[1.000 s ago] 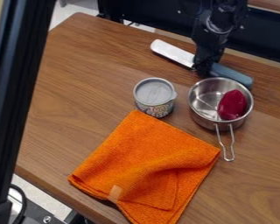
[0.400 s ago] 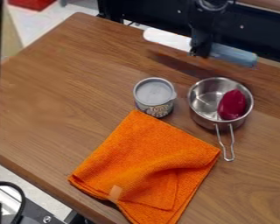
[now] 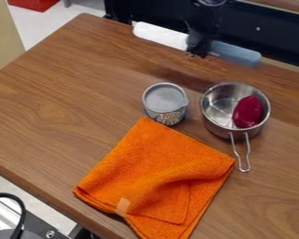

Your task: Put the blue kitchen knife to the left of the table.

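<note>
The black gripper (image 3: 199, 50) hangs over the back part of the wooden table (image 3: 58, 93), shut on the middle of the blue kitchen knife (image 3: 236, 52). The knife is held in the air, roughly level, its white blade pointing to the upper left and its blue handle to the right. Its shadow falls on the wood below. The gripper covers the part where blade and handle meet.
A grey-lidded can (image 3: 166, 103) stands mid-table. To its right is a metal pot (image 3: 212, 108) holding a dark red item (image 3: 248, 112), its wire handle toward the front. An orange cloth (image 3: 158, 175) lies in front of both.
The gripper has lifted the knife off the table and carried it a little to the left. The black upright at the left edge has moved out of view.
</note>
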Available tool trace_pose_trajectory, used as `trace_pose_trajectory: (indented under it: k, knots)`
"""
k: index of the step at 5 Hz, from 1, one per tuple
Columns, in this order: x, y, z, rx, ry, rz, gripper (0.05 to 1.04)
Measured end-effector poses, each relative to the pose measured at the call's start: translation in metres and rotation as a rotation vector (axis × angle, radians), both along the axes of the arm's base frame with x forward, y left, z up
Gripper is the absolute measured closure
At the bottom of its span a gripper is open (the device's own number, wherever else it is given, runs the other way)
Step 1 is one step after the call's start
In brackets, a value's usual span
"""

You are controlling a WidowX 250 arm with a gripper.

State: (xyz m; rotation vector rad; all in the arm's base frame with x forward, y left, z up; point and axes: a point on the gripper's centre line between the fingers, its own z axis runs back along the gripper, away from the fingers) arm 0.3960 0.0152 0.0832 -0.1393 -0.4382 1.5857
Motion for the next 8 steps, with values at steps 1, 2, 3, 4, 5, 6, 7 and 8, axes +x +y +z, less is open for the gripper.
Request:
trace_pose_trajectory:
  k: [1, 2, 3, 4, 5, 6, 7, 8]
  knots:
    - [-0.031, 0.028, 0.016, -0.014, -0.021, 0.017, 0.716]
    - [-0.061, 0.061, 0.024, -0.032, -0.004, 0.106, 0.716]
    - [-0.079, 0.083, 0.014, -0.029, 0.062, 0.057, 0.716]
    - [-0.109, 0.093, 0.001, 0.052, 0.074, -0.200, 0.716]
    - [-0.133, 0.104, -0.007, 0.143, 0.083, -0.444, 0.716]
    - [-0.153, 0.119, -0.021, 0.271, 0.142, -0.705, 0.716]
    - [-0.155, 0.128, -0.029, 0.355, 0.203, -0.978, 0.716]
    - [-0.154, 0.138, -0.048, 0.405, 0.287, -1.251, 0.716]
